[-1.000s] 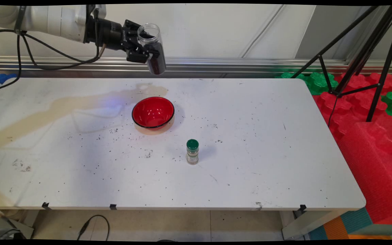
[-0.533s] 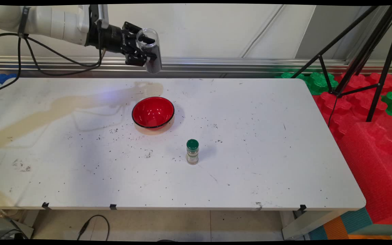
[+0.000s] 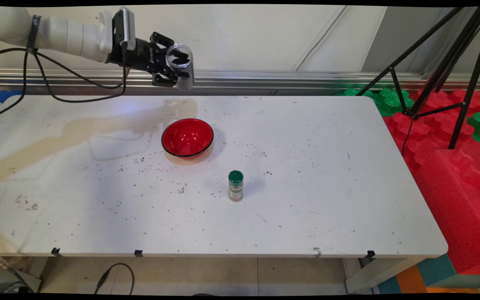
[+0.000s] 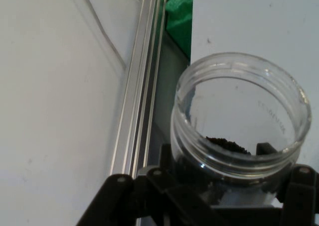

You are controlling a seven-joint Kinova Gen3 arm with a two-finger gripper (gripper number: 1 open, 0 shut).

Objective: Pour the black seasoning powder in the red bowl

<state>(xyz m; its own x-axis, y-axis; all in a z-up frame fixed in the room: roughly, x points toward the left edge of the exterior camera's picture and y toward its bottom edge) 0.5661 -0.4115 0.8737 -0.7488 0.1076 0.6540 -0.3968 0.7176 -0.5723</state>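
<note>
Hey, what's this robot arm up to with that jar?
The white arm's gripper is clamped on a clear, lidless jar with dark grains in it, held in the air above the table's far edge. The jar is tipped so its open mouth faces the camera. Below and nearer stands an empty red bowl, with dark specks scattered on the table around it. A small green-capped spice bottle stands upright, untouched.

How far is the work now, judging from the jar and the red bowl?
Done: the clear jar is lidless and lifted over the far side of the table. In hand: the tool grips it tilted, with dark grains inside. Left: the red bowl looks empty; the green-capped bottle stands apart from it.
</note>
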